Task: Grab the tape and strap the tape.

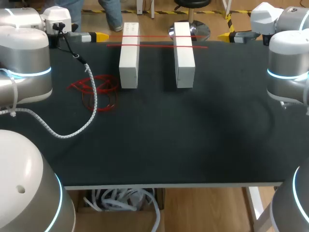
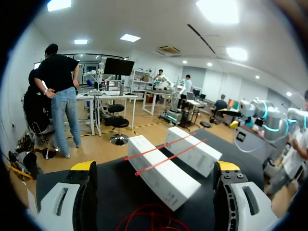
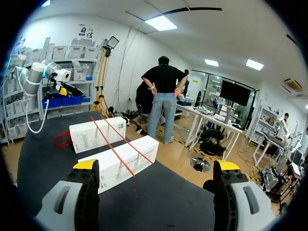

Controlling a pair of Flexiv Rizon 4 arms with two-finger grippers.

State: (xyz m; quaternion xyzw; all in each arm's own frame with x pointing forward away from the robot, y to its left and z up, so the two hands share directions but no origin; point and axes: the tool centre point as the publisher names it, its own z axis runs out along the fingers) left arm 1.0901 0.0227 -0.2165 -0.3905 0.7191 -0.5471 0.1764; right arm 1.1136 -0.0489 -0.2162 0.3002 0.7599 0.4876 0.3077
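Status: left gripper (image 1: 98, 36) and right gripper (image 1: 226, 36) both have jaws wide apart, nothing between the fingers.
They sit at the far-left and far-right corners of the black table (image 1: 169, 140). Two red tape strands (image 1: 157, 45) lie across the far ends of the left white block (image 1: 129, 55) and the right white block (image 1: 184, 55), bridging the gap. A loose red tape tangle (image 1: 94, 89) lies just left of the left block (white spiral cable (image 1: 91, 104) crosses it).
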